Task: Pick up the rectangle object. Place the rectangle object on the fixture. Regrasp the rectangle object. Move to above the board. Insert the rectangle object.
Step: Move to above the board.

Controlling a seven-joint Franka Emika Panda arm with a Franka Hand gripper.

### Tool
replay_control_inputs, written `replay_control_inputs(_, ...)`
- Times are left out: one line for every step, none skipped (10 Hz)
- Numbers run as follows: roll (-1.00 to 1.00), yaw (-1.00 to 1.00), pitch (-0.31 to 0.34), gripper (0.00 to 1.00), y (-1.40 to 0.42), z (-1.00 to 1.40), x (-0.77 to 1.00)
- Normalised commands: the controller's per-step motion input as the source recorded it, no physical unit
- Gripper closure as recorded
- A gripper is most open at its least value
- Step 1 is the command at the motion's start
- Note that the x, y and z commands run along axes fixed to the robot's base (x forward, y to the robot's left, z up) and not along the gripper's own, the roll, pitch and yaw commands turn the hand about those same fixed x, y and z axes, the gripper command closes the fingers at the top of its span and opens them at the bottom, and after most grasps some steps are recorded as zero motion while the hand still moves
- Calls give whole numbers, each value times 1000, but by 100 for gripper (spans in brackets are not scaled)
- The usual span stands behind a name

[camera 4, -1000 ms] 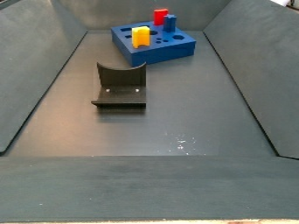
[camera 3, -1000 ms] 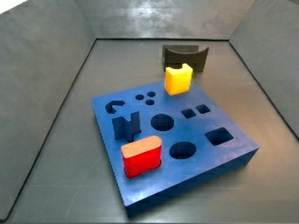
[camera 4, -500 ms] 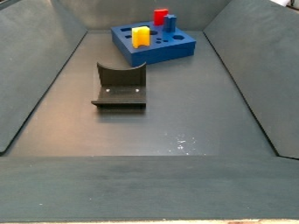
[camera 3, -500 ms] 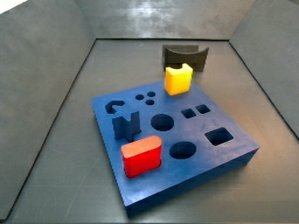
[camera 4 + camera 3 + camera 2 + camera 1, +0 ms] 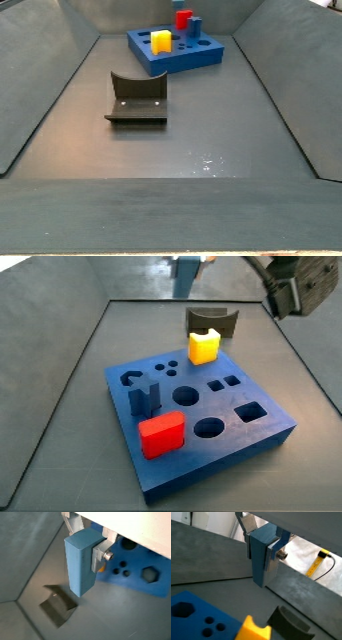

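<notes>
In both wrist views the gripper (image 5: 264, 552) is closed on the rectangle object (image 5: 261, 554), which hangs upright between the fingers (image 5: 272, 559), high in the air. Under it stands the fixture (image 5: 59, 605) on the grey floor (image 5: 127, 617), just beside the board (image 5: 143, 567). On the board's corner nearest the fixture stands a yellow block (image 5: 203, 346).

Gripper (image 5: 189, 264) (edge-cropped), fingers (image 5: 272, 559) partly block-hidden
</notes>
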Motion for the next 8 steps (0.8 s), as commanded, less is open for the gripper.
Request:
replay_control_inputs(-1000,-38,-14,100,-129,-83,-182)
replay_control_inputs(-1000,-40,-18,100,-80,-57,-153)
replay_control_inputs(-1000,-38,-18,100,-16,-22,-105)
replay_control_inputs(-1000,-37,-15,100,13,-6,-74)
replay_control_inputs(-1000,-36,-18,100,27,1,-60)
replay_control_inputs(-1000,-36,-20,100,30,3,-58)
replay_control_inputs(-1000,-34,-24,100,35,11,-54)
replay_control_inputs(-1000,-33,-25,100,37,8,-49)
